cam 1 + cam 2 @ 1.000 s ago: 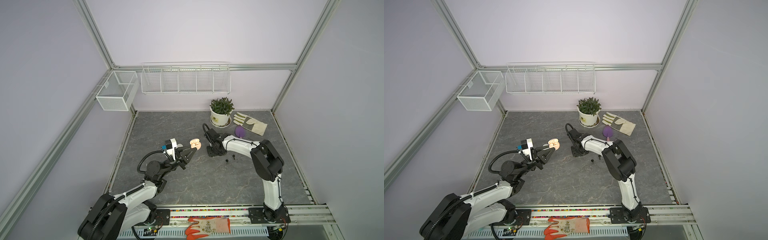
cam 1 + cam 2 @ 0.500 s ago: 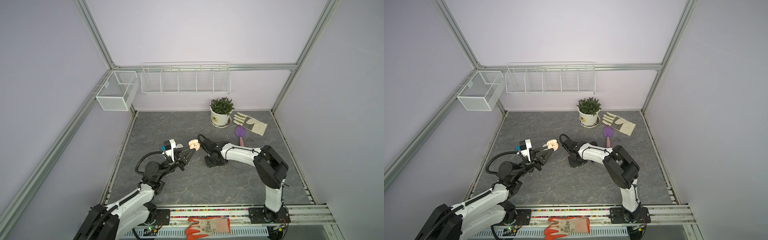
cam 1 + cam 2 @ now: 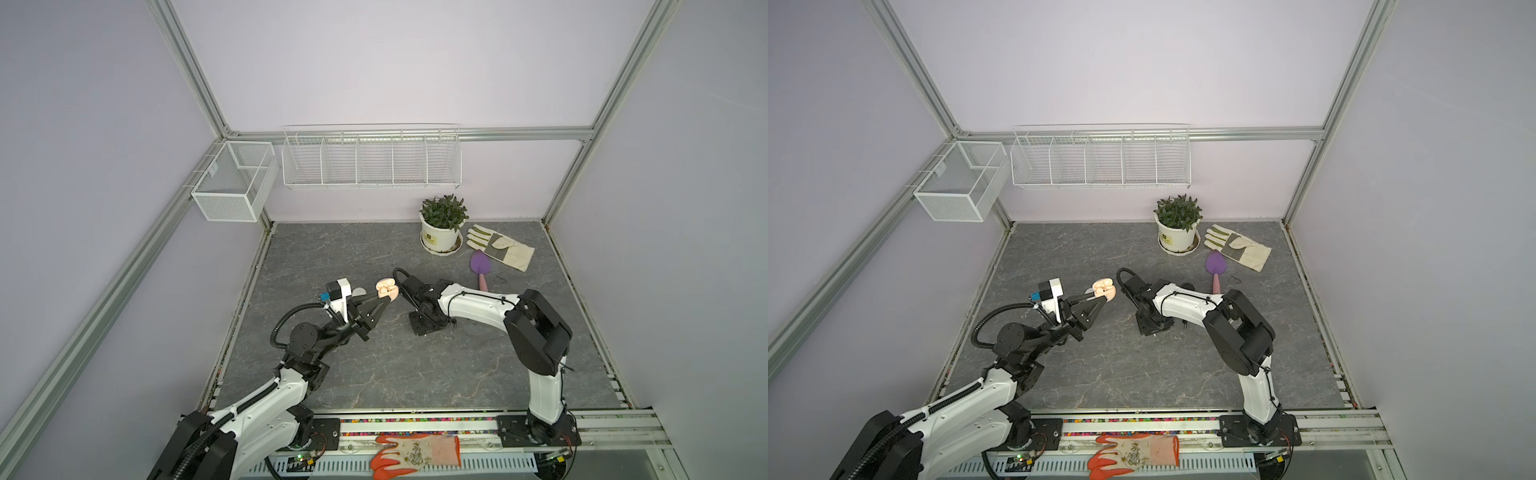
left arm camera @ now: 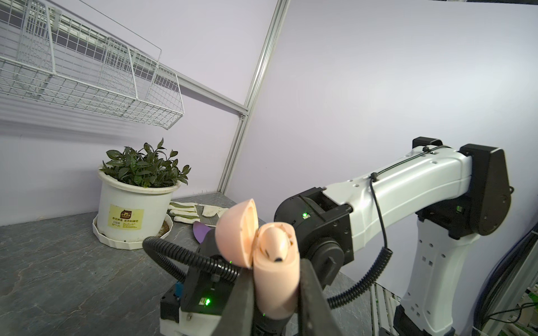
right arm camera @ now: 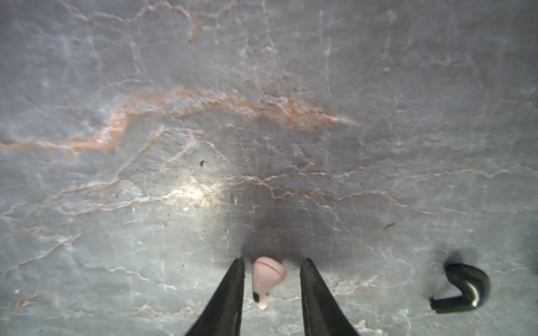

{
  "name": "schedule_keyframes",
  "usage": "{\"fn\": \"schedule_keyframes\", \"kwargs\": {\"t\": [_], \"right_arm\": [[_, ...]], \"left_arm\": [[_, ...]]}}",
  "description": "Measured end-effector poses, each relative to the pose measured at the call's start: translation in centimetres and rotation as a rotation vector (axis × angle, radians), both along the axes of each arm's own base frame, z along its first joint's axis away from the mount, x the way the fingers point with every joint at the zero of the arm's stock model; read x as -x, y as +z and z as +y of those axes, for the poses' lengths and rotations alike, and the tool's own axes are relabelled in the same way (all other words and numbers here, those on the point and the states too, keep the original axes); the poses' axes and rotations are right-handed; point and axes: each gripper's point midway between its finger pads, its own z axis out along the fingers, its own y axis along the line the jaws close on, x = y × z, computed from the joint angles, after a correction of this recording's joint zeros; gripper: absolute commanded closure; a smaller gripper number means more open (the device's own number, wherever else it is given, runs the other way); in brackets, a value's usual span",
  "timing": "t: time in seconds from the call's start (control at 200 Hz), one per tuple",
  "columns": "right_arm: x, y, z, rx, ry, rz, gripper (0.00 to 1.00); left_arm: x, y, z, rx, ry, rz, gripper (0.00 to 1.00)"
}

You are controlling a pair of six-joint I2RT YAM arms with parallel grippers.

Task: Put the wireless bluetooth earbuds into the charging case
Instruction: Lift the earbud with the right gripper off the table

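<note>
My left gripper [image 4: 276, 266] is shut on a peach charging case [image 4: 276, 279], held in the air with its lid open; the case [image 3: 387, 287] shows in both top views. One peach earbud [image 4: 275, 243] sits in the case. My right gripper [image 5: 272, 261] points down at the table just right of the case [image 3: 1104, 289]. It is open, and a second peach earbud [image 5: 266, 276] lies on the table between its fingers, with a gap on each side. From above, the right gripper [image 3: 429, 327] hides that earbud.
A small black hooked piece [image 5: 463, 288] lies on the table beside the right gripper. At the back right are a potted plant [image 3: 440, 239], a work glove [image 3: 498, 249] and a purple trowel [image 3: 481, 266]. An orange glove [image 3: 415, 455] lies on the front rail.
The right gripper has moved toward the front of the table, beside the held case. The left gripper and the case have hardly moved.
</note>
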Motion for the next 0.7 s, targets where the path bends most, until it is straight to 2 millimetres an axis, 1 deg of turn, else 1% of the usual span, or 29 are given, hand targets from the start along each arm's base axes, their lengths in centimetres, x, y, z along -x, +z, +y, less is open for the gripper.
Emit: {"fn": "schedule_keyframes", "kwargs": {"t": [0.295, 0.37, 0.7], "right_arm": [[-0.12, -0.02, 0.24, 0.004, 0.003, 0.004, 0.74], [-0.12, -0.03, 0.25, 0.004, 0.002, 0.004, 0.77], [-0.16, 0.0, 0.2, 0.007, 0.003, 0.001, 0.79]], "left_arm": [[0.0, 0.0, 0.01, 0.0, 0.0, 0.0, 1.0], [-0.02, -0.02, 0.0, 0.0, 0.001, 0.001, 1.0], [-0.15, -0.13, 0.04, -0.002, 0.007, 0.007, 1.0]]}}
